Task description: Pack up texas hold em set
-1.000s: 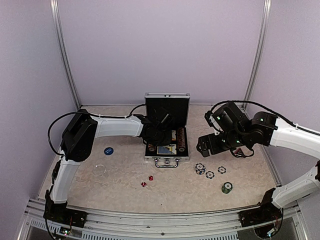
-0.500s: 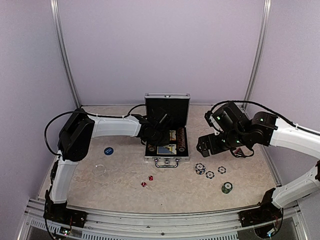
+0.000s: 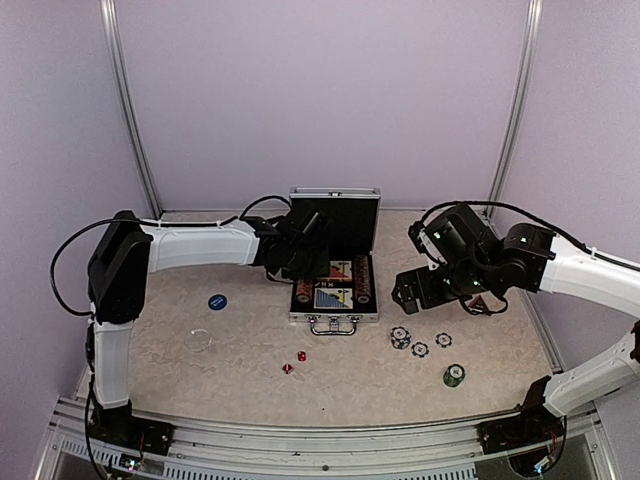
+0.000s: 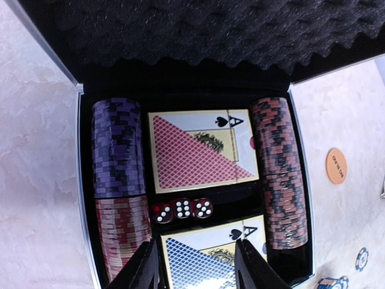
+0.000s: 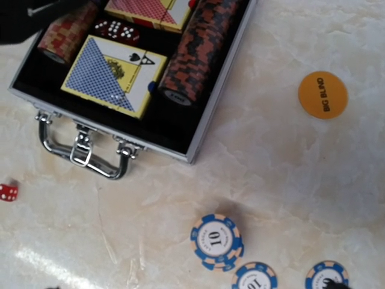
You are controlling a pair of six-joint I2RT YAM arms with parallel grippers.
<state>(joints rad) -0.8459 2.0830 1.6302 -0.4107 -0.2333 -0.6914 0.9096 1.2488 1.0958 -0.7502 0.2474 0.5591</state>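
Note:
The silver case (image 3: 335,323) lies open at the table's centre, lid (image 3: 335,215) upright. In the left wrist view it (image 4: 85,180) holds purple and red chip rows (image 4: 117,150), a red-brown chip row (image 4: 280,168), a red deck (image 4: 201,150), a blue deck (image 4: 198,262) and three red dice (image 4: 182,209). My left gripper (image 4: 195,265) is open and empty above the blue deck. My right gripper (image 3: 408,292) hovers right of the case over loose blue chips (image 5: 216,241); only slivers of its fingers show at the frame's bottom corners, wide apart.
Two red dice (image 3: 294,361) lie in front of the case, one showing in the right wrist view (image 5: 8,191). A green chip stack (image 3: 454,375) sits front right. An orange "BIG BLIND" disc (image 5: 323,94) lies right of the case. A blue disc (image 3: 217,301) and a clear disc (image 3: 198,340) lie left.
My left gripper has drawn back and up from inside the case toward its left rear, and the left arm's elbow has swung left. The right arm has not moved.

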